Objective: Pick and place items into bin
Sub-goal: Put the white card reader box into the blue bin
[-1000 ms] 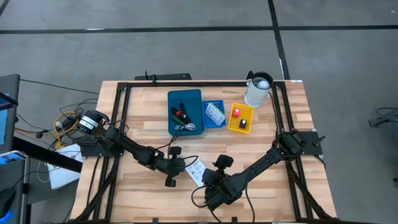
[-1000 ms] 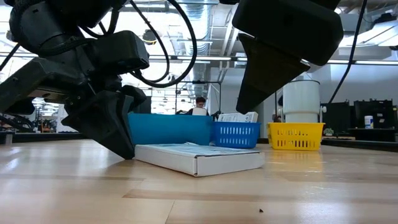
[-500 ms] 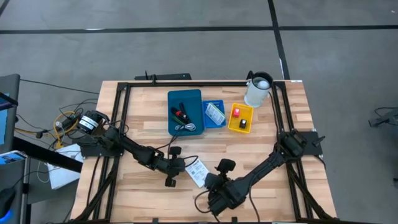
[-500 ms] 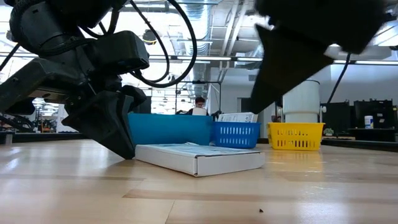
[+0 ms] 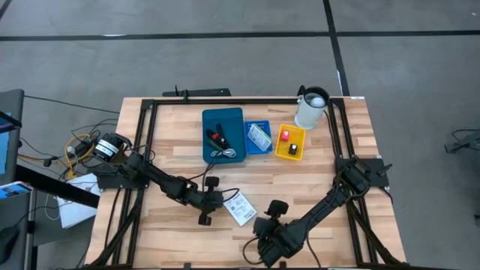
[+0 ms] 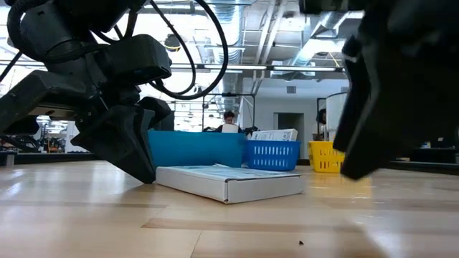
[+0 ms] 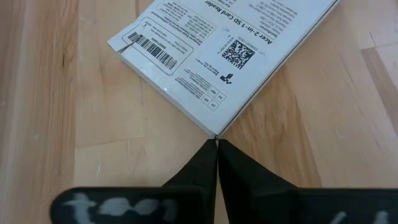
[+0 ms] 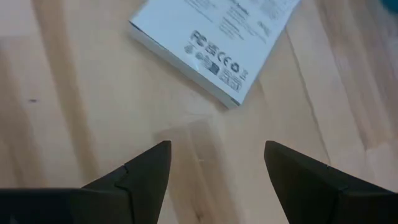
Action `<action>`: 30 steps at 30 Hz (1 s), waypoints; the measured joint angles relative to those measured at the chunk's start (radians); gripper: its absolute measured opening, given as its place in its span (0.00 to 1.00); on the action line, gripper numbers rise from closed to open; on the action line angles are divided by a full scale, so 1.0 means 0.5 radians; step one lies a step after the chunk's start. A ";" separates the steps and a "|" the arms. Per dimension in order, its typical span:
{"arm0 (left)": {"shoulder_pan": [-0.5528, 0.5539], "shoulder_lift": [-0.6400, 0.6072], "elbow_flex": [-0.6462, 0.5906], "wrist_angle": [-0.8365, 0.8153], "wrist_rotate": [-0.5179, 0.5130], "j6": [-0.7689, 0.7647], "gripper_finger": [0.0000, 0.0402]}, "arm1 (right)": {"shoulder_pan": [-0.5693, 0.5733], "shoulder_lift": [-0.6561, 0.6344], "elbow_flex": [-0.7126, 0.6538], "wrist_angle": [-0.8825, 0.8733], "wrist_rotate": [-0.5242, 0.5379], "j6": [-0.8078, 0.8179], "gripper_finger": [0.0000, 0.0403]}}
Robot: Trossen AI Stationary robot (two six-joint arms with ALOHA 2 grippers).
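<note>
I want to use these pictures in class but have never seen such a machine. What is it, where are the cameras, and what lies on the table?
Two dark robot arms work at a wooden table. One camera looks straight down, one sits at table height, and one rides on each wrist. A flat white box lies on the table. The left gripper, shut, touches one corner of the box; the right gripper hovers open nearby. Neither holds anything. At the far side stand a large blue bin, a small blue basket, a yellow basket and a white jug.

Left end effector (image 7: 216, 149) closed (right end effector (image 8: 217, 165) spread).
</note>
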 joint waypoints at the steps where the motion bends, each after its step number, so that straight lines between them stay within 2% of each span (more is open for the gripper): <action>1: 0.000 0.000 0.000 -0.001 0.000 0.000 0.01 | -0.006 0.000 -0.040 0.032 0.001 0.013 0.63; 8: -0.001 0.001 0.000 -0.006 -0.011 0.067 0.01 | -0.007 -0.009 -0.238 0.117 0.115 0.230 0.63; 13: -0.001 0.001 0.000 -0.006 -0.018 0.101 0.02 | -0.012 -0.008 -0.284 0.305 0.179 0.099 0.63; 24: -0.002 0.002 -0.001 -0.013 -0.102 0.130 0.29 | -0.061 -0.014 -0.404 0.492 0.193 0.046 0.63; 30: 0.000 0.000 -0.001 -0.013 -0.096 0.153 0.38 | -0.094 -0.012 -0.413 0.540 0.179 -0.107 0.63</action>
